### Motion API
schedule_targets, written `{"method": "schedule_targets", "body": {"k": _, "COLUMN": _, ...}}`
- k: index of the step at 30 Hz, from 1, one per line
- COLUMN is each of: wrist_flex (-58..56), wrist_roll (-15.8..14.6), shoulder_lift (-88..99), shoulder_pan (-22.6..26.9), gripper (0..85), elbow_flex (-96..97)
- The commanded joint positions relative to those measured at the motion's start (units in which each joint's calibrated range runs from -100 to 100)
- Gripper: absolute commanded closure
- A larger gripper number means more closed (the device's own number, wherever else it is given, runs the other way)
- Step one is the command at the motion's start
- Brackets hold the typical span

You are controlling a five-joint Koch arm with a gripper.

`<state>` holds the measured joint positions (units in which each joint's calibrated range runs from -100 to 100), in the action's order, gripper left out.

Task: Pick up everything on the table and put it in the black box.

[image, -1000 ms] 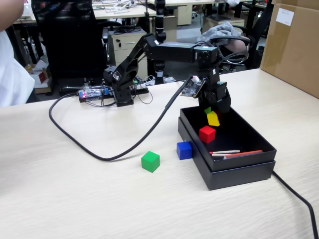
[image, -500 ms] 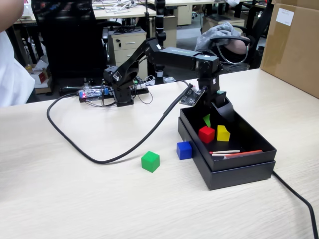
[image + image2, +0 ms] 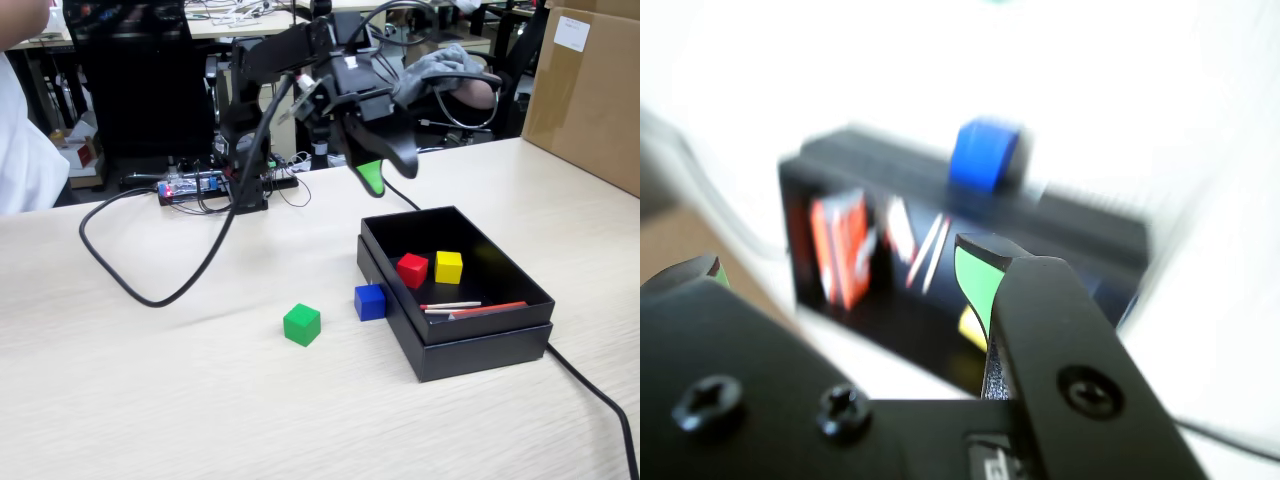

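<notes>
Hanging empty with jaws apart near top centre, the gripper (image 3: 385, 178) is clear of the black box (image 3: 500, 262) (red and yellow cubes inside); green cube (image 3: 301, 324) and blue cube (image 3: 370, 301) wait mid-frame, probably next.

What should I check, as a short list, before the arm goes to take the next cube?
1. Gripper empty: ok, jaws apart in the wrist view, nothing between them.
2. Gripper clear of the black box: ok, raised above its far corner.
3. Red cube and yellow cube inside the box: ok.
4. Green cube free to grasp: ok, alone on the table.
5. Blue cube free to grasp: not ok, it sits against the box wall.
6. Cable clear of the cubes: ok.
</notes>
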<state>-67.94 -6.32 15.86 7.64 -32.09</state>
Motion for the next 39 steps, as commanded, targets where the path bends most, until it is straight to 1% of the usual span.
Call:
{"method": "schedule_targets", "body": {"k": 1, "wrist_flex": 0.0, "wrist_roll": 2.6, "shoulder_lift": 3.2, "shoulder_pan": -2.9, "gripper": 38.7, "elbow_flex": -0.4}}
{"method": "schedule_targets", "body": {"k": 8, "wrist_flex": 0.0, "wrist_roll": 5.7, "shoulder_lift": -6.9, "shoulder_pan": -7.1, "gripper": 38.7, "elbow_flex": 2.7}}
{"method": "schedule_targets", "body": {"k": 14, "wrist_flex": 0.0, "wrist_roll": 7.9, "shoulder_lift": -18.6, "shoulder_pan": -8.2, "gripper": 37.8, "elbow_flex": 2.0}}
{"method": "schedule_targets", "body": {"k": 17, "wrist_flex": 0.0, "wrist_roll": 8.4, "shoulder_lift": -23.8, "shoulder_pan": -8.1, "gripper": 37.8, "elbow_flex": -0.1}}
{"method": "schedule_targets", "body": {"k": 29, "wrist_flex": 0.0, "wrist_roll": 9.2, "shoulder_lift": -36.6, "shoulder_pan": -8.3, "gripper": 38.8, "elbow_flex": -8.2}}
{"method": "schedule_targets", "body": {"k": 30, "wrist_flex": 0.0, "wrist_roll": 9.3, "shoulder_lift": -37.5, "shoulder_pan": -8.3, "gripper": 41.9, "elbow_flex": -8.5}}
{"method": "schedule_targets", "body": {"k": 31, "wrist_flex": 0.0, "wrist_roll": 9.3, "shoulder_lift": -37.8, "shoulder_pan": -8.4, "gripper": 42.6, "elbow_flex": -8.7}}
{"method": "schedule_targets", "body": {"k": 35, "wrist_flex": 0.0, "wrist_roll": 9.2, "shoulder_lift": -40.6, "shoulder_pan": -8.6, "gripper": 58.1, "elbow_flex": -9.6}}
{"method": "schedule_targets", "body": {"k": 37, "wrist_flex": 0.0, "wrist_roll": 9.1, "shoulder_lift": -40.7, "shoulder_pan": -8.7, "gripper": 62.2, "elbow_flex": -9.6}}
{"method": "schedule_targets", "body": {"k": 38, "wrist_flex": 0.0, "wrist_roll": 8.9, "shoulder_lift": -40.5, "shoulder_pan": -8.7, "gripper": 75.0, "elbow_flex": -9.5}}
{"method": "schedule_targets", "body": {"k": 39, "wrist_flex": 0.0, "wrist_roll": 8.9, "shoulder_lift": -40.1, "shoulder_pan": -8.8, "gripper": 77.9, "elbow_flex": -9.4}}
